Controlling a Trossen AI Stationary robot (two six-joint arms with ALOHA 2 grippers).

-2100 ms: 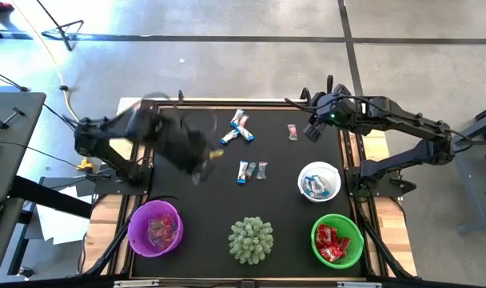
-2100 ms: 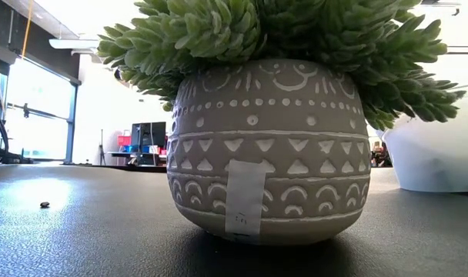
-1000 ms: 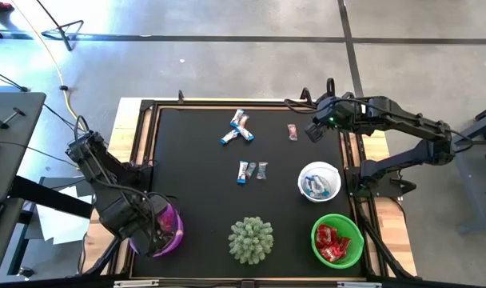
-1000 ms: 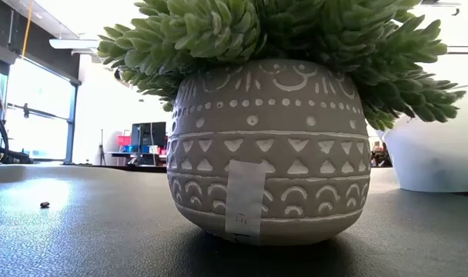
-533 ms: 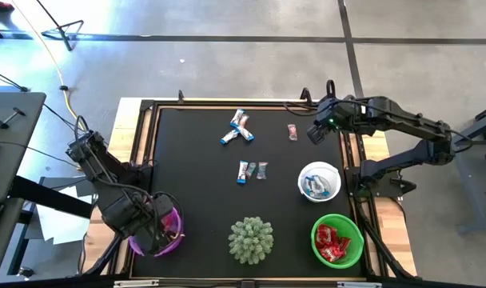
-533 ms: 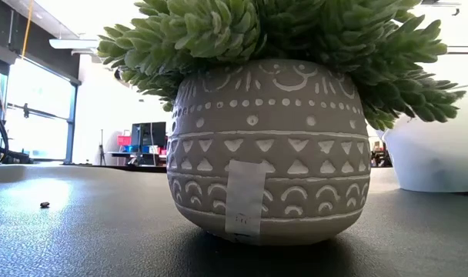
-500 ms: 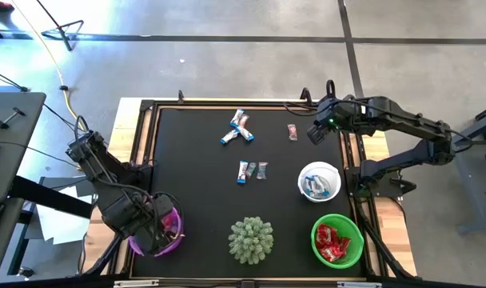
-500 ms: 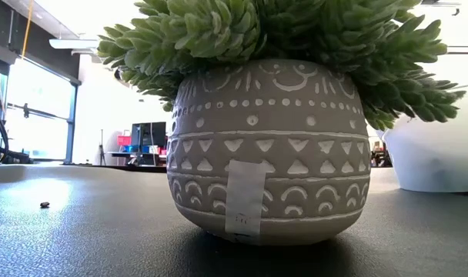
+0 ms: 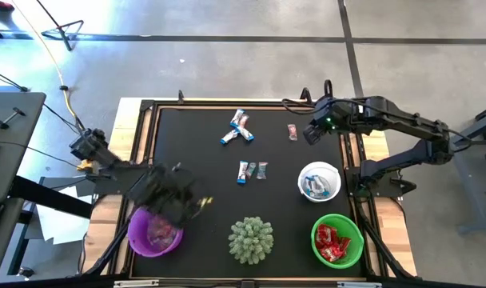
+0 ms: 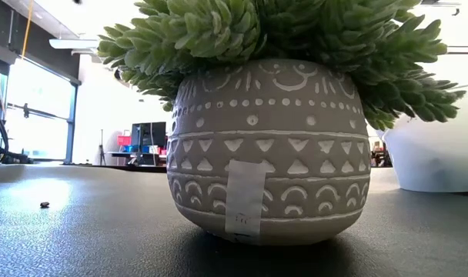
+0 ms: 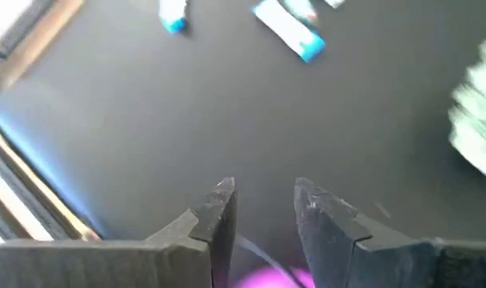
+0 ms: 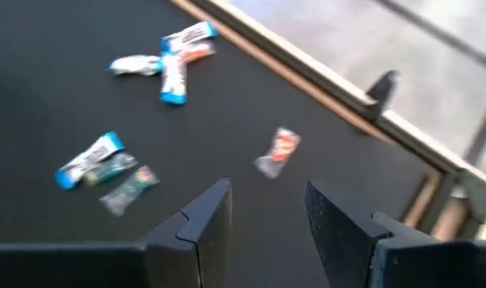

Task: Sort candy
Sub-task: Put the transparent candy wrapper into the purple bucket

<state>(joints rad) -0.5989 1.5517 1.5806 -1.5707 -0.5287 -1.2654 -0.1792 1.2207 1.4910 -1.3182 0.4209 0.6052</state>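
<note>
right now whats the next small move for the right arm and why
Probably lower the right gripper onto the lone red candy near the table's far edge. Its fingers are open and empty, that candy lies apart from the others just ahead of them, and the green bowl already holds red pieces. The left gripper is open and empty by the purple bowl.

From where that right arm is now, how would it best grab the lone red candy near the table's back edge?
Probably from straight above, pinching the red candy across its narrow middle. It lies flat on the table, apart from the other sweets, so its crimped ends offer little to hold. The right gripper, open, waits beside it.
</note>
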